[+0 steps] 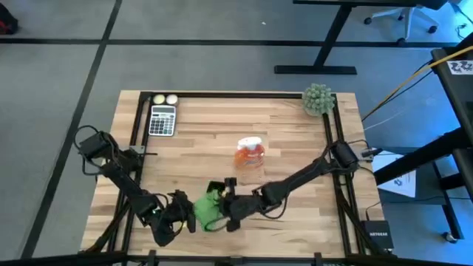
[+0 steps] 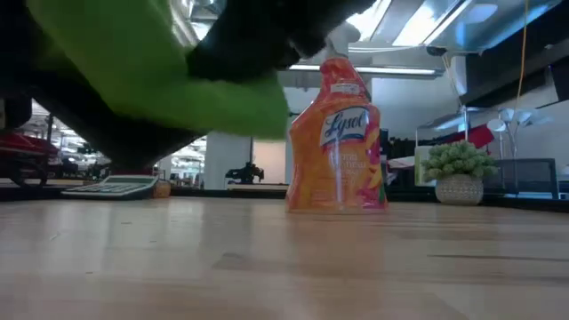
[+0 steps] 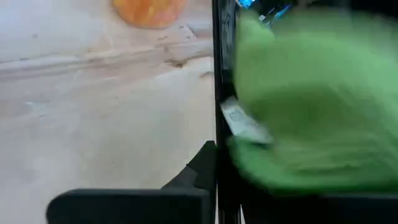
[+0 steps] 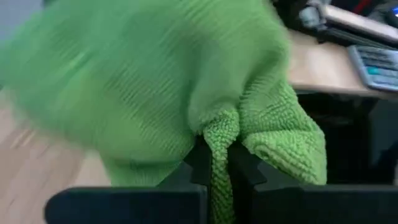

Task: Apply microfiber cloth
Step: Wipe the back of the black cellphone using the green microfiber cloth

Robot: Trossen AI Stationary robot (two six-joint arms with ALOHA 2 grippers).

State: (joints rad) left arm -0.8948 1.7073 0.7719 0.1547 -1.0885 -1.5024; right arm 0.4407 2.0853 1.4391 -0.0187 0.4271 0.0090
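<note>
Above wooden table (image 1: 281, 140), right tool (image 4: 216, 163) pinches microfiber cloth (image 4: 155, 87), hiding left tool (image 1: 179, 214); its state unclear.

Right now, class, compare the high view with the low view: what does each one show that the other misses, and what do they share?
Only the high view shows both arms whole, the left gripper beside the cloth, the right gripper pinching the microfiber cloth, and two pale balls near the table's far edge. Only the low view shows the cloth lifted clear of the table, the Lysol label on the spray bottle, and the room behind. Both show the cloth, bottle, calculator and spiky plant.
</note>
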